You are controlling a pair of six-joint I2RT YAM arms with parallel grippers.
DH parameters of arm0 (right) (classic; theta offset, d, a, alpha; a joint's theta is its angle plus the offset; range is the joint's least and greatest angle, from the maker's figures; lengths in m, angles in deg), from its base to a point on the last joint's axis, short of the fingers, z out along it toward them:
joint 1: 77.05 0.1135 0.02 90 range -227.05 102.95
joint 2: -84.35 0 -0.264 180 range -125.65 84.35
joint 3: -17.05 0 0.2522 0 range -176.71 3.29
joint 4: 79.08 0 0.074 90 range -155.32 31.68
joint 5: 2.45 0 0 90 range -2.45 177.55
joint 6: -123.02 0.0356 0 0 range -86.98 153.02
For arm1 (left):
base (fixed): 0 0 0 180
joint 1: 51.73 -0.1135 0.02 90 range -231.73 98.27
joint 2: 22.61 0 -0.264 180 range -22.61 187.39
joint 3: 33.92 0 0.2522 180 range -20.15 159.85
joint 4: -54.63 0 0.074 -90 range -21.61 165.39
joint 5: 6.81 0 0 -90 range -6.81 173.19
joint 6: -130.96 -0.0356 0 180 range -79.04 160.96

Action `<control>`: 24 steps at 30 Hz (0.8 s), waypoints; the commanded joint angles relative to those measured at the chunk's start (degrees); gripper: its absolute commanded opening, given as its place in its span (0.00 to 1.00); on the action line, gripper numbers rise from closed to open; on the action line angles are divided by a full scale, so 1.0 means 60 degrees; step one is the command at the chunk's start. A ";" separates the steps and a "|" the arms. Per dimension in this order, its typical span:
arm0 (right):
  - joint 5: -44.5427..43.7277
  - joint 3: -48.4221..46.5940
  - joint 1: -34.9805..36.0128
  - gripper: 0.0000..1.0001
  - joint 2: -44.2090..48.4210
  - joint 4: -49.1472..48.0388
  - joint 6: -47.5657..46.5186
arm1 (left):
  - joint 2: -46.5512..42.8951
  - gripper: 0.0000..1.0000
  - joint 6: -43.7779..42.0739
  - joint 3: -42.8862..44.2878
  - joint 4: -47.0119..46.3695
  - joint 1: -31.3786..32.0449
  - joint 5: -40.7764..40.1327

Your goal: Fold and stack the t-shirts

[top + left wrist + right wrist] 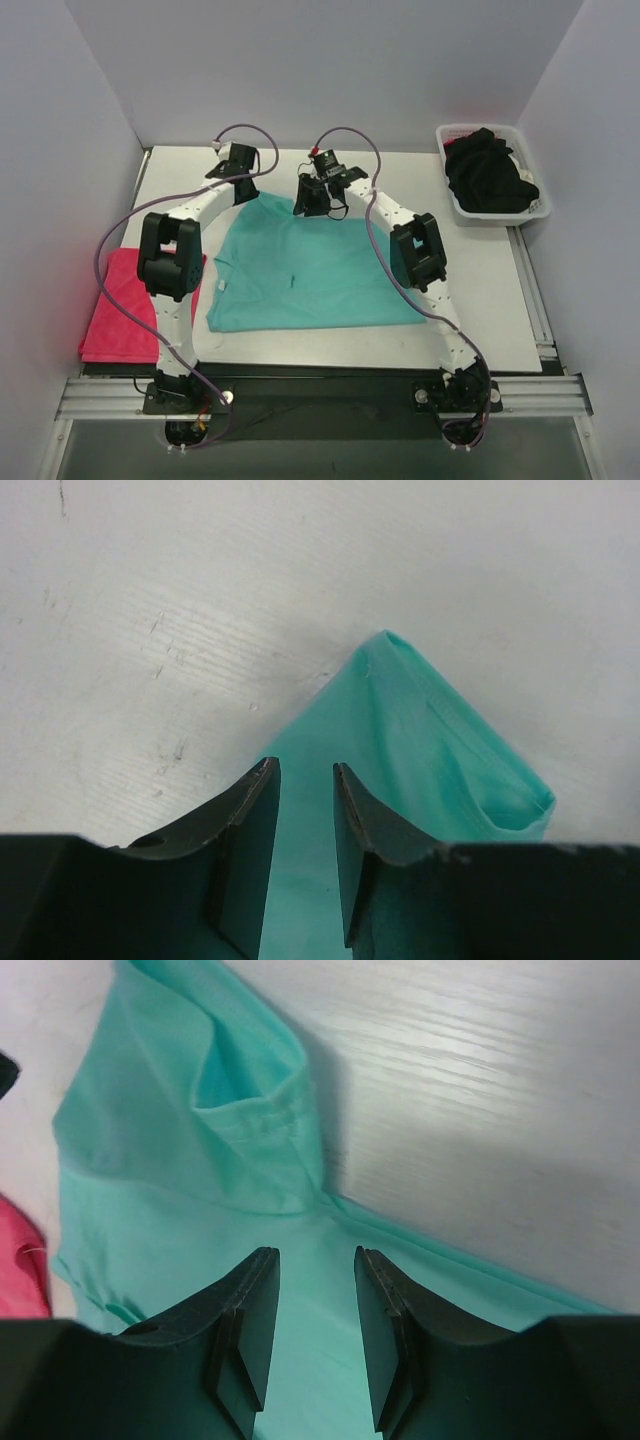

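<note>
Top external view: the teal-green t-shirt point(310, 270) lies spread flat mid-table point(490, 300), with both my arms reaching to its far edge. My left gripper point(305, 770) hangs over the far-left sleeve, jaws parted by a narrow gap, teal cloth showing between them and nothing pinched. My right gripper point(315, 1255) sits over the far side, by that sleeve's armpit, jaws a little wider, likewise holding nothing. The pinkish-red t-shirt point(115, 300) lies folded at the table's left edge. The black t-shirts point(485, 175) fill the white basket point(500, 216), far right.
</note>
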 commanded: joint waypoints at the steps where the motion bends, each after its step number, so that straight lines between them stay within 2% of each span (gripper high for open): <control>1: 0.1528 -0.0116 0.0187 0.37 0.0174 -0.1842 -0.0105 | 0.0137 0.39 0.0096 0.0463 -0.0558 -0.0193 0.0845; 7: 0.2203 -0.0159 0.0245 0.37 -0.0163 -0.3090 0.0466 | 0.0635 0.39 0.0199 0.0887 -0.0077 -0.0442 0.1782; 15: 0.2409 -0.0716 0.0143 0.39 -0.1085 -0.3239 0.0994 | 0.0899 0.39 0.0477 0.0830 0.0233 -0.0750 0.2999; 20: 0.2044 -0.0702 -0.0003 0.39 -0.1336 -0.3181 0.1199 | 0.1001 0.39 0.0536 0.0829 0.0422 -0.0765 0.3000; 24: 0.1531 -0.0731 -0.0208 0.40 -0.1438 -0.3107 0.1433 | 0.1250 0.39 0.0434 0.1209 0.1255 -0.0765 0.2502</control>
